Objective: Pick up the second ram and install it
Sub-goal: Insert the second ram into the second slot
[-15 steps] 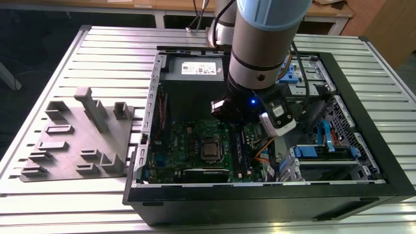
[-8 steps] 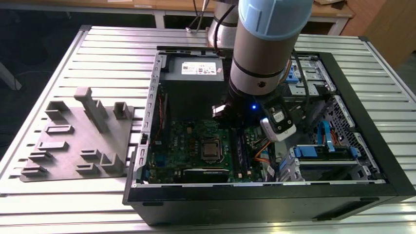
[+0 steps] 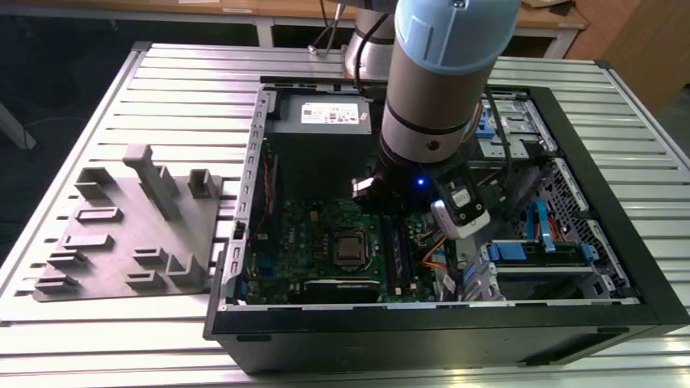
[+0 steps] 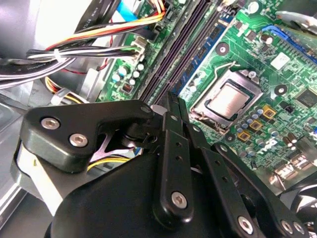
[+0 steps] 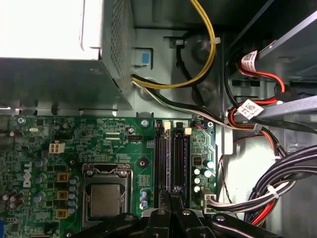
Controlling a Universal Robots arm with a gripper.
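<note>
Soft, even overhead light fills the exterior view, laying pale sheen on the slatted metal table [image 3: 129, 267]. The inside of the open computer case [image 3: 603, 267] lies dim under the arm [image 3: 437, 73], where a small blue light [image 3: 421, 181] glows. In the first wrist view the power supply [image 5: 49, 29] flares to featureless white and the cavity beside it sinks into shadow; in the second wrist view glare burns out the area behind the cable bundle [image 4: 74, 54], the motherboard [image 4: 257, 64] is brightly lit, and the gripper [image 4: 173, 101] is a near-black mass with glints on its screws.
</note>
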